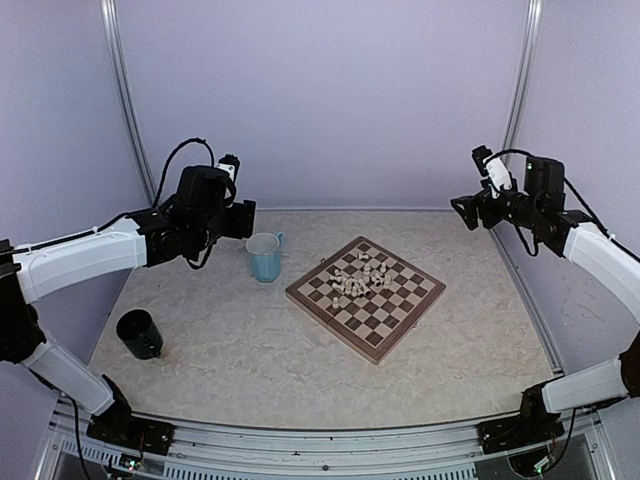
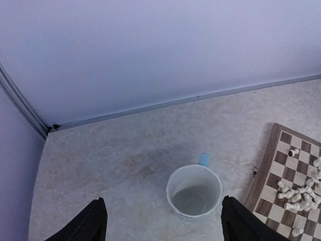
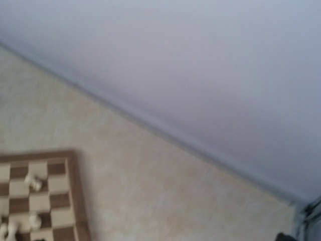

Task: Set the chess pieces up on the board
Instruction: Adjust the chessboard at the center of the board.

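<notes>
Chess pieces [image 1: 360,278] lie jumbled on board [image 1: 405,305], between left tool [image 1: 245,218] and right tool [image 1: 463,208]; both spread, empty.

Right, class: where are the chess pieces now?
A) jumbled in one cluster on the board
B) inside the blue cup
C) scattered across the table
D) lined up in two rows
A: the chess pieces lie heaped together on the board; the blue cup is empty.

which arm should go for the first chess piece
Right, probably: only table lies between the open right claw and the chess pieces heaped on the board; the left claw hangs over the blue cup.
</notes>
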You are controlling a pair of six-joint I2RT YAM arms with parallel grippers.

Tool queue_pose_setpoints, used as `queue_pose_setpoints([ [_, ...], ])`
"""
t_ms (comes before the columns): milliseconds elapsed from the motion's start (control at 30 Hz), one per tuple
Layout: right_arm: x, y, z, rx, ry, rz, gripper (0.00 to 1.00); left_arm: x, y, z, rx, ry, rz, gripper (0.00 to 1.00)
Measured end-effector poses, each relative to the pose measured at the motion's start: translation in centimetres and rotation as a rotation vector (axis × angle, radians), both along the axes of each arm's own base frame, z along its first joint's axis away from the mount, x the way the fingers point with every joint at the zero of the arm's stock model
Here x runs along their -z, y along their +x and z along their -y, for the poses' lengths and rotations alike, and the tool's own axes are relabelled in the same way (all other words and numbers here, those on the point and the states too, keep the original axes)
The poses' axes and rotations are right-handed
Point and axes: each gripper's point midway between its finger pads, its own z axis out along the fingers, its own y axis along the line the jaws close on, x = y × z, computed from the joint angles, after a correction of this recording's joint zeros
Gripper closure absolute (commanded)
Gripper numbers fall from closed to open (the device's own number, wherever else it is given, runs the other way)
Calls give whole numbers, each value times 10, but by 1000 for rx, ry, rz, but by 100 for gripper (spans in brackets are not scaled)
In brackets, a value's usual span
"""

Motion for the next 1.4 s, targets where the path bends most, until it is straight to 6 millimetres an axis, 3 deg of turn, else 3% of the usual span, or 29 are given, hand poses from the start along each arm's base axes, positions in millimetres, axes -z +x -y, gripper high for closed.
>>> queue_pose_setpoints([
  [167,53,11,-7,-54,-77,-115,4,38,-38,30,138,-55,-127,27],
  [200,55,12,-7,-56,-79,-121,7,44,-49,35,162,-73,-149,29],
  [267,73,15,-8,-72,-112,-166,18,54,-66,40,198,-111,-188,34],
  [333,88,22,-8,-83,-143,-198,35,64,-81,43,219,-156,-229,40],
  [467,122,39,-7,-84,-196,-278,64,89,-95,39,208,-212,-305,54],
  [600,175,50,-5,-97,-253,-393,71,130,-113,36,193,-224,-420,63],
  [700,216,47,-3,-108,-286,-491,74,155,-122,41,197,-214,-495,62],
  [767,239,44,-1,-113,-308,-548,75,173,-124,45,194,-200,-542,61],
  [867,258,41,1,-121,-340,-591,76,200,-125,49,179,-177,-598,60],
  [1067,266,47,-4,-146,-392,-586,77,233,-116,58,153,-157,-641,58],
  [1233,276,45,-10,-182,-433,-592,78,238,-95,74,134,-181,-617,55],
  [1400,280,41,-13,-205,-456,-596,78,230,-70,85,122,-218,-577,51],
])
